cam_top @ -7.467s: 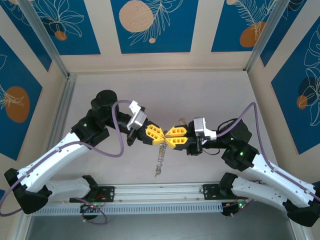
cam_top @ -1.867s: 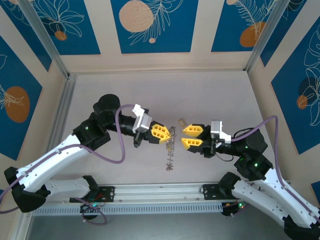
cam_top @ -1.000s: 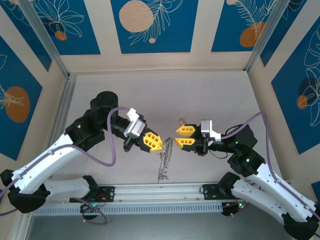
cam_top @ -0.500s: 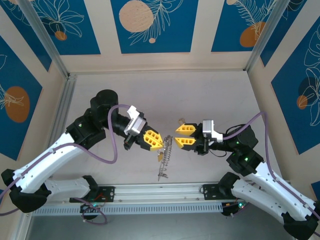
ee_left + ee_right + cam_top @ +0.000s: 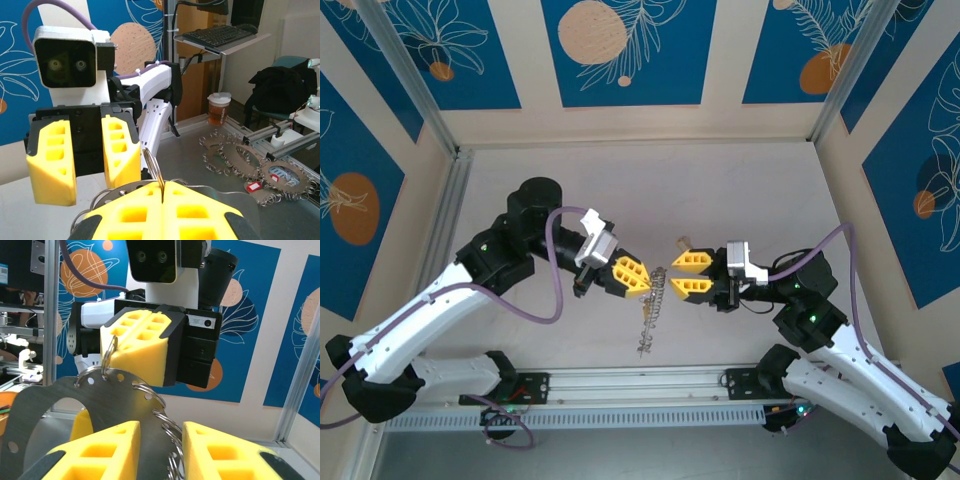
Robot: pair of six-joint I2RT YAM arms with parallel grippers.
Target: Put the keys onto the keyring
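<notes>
On the left, the left gripper [image 5: 640,280] is reaching in toward the middle of the counter [image 5: 740,190], its yellow fingers pressed together and pinching the thin metal keyring [image 5: 153,162] by its edge, so that the loop is standing up out of the seam between them. Just past those fingertips, small wire rings [image 5: 652,305] are trailing as a silvery string toward the near edge of the counter; whether the lower end is touching the surface I cannot tell. In the right wrist view, a flat grey plate [image 5: 45,405] with small holes round its rim is hanging by the pinched loop, with more wire rings threaded through it. On the right, the right gripper [image 5: 674,273] is facing the left one, level with it and close, its two fingers spread apart, gripping nothing, with the plate and rings sitting just in front of the gap.
</notes>
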